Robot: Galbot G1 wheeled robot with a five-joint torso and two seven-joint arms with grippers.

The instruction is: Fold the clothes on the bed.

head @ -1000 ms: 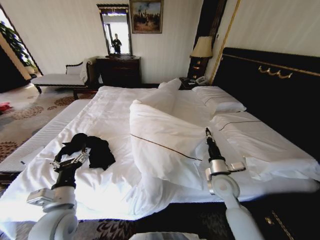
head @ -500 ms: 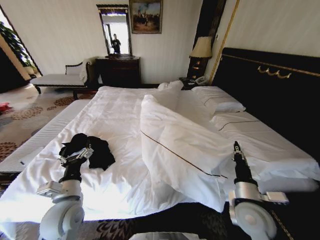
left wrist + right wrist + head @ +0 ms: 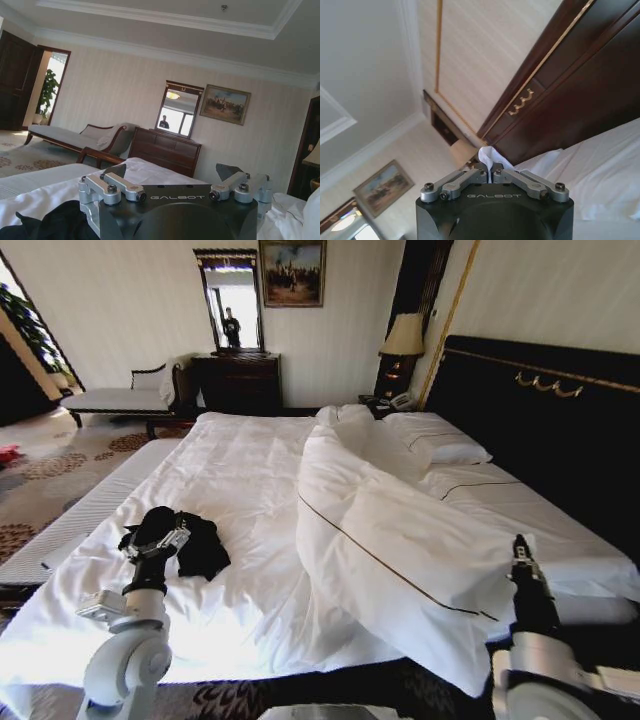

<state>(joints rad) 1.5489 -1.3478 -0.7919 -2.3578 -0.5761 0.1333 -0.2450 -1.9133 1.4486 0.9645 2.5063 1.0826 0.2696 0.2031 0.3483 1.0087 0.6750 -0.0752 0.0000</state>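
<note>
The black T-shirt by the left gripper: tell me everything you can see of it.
The black T-shirt lies crumpled in a dark heap, not spread or folded, on the white sheet near the bed's left edge. It looks like soft, matte fabric; no lettering shows. The left gripper, fingers open, sits at the heap's near side, over the cloth.

Daylight from the left glares on white bedding [image 3: 240, 470]; wide-angle edges bend.

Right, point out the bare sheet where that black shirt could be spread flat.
Bare sheet runs from the black T-shirt up the bed toward the far edge, bordered on the right by the lifted duvet. It's crowded by the left gripper at the shirt and under the duvet fold pinched by the right gripper.
</note>
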